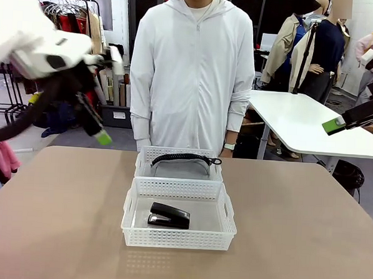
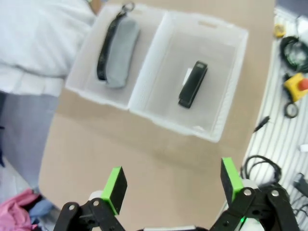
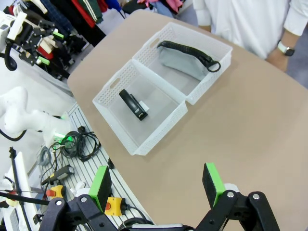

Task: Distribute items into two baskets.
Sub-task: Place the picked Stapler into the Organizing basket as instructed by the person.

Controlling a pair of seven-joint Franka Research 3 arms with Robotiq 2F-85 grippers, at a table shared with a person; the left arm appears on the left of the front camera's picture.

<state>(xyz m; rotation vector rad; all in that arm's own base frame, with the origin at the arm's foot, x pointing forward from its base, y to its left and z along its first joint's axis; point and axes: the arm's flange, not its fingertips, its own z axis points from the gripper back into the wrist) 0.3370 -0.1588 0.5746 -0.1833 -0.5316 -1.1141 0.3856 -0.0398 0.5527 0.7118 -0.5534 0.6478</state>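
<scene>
With the black stapler point(image 1: 169, 216) lying in the near basket point(image 1: 178, 239) and the grey pouch point(image 1: 180, 166) in the far basket point(image 1: 149, 154), both our end effectors point(image 2: 170, 185) point(image 3: 157, 184) hang wide and empty above the worktop point(image 1: 57, 214), so we judge the only risk is a needless reach nudging a basket.

Behind the near basket point(image 1: 177, 237), the far basket point(image 1: 149, 155) shows most of the grey pouch point(image 1: 180, 169) above its lattice wall. The right gripper point(image 1: 335, 125) is cut by the frame edge. The left wrist view is blurred.
</scene>
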